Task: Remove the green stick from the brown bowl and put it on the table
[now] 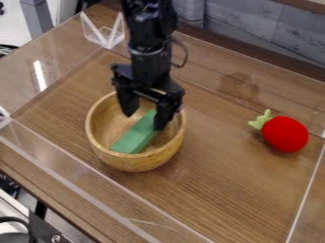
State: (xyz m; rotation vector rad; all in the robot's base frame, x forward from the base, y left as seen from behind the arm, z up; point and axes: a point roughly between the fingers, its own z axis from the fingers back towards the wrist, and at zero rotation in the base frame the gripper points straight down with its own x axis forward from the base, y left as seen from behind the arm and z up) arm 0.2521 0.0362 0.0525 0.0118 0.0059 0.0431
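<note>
Light-brown wooden vessel: the brown bowl (135,138), round, thick-walled, pale grained inside, standing upright on the table (216,190), a dark wood-grain top edged by low clear acrylic walls (51,185).

Contents of the bowl: the green stick (136,138), a flat mint-green block, matte, lying slanted inside with its lower end toward the bowl's near-left wall and its upper end toward the far-right rim.

Above the bowl: the gripper (148,113), black, pointing straight down from a black arm (150,38), fingers spread wide. One finger hangs over the bowl's far-left inside; the other comes down at the stick's upper end, near the far-right rim. Nothing is clasped between the fingers. Whether a fingertip touches the stick cannot be told.

Right of the bowl, well apart from it: a red strawberry (282,132) with green leaves, lying on the table close to the right-hand wall.
</note>
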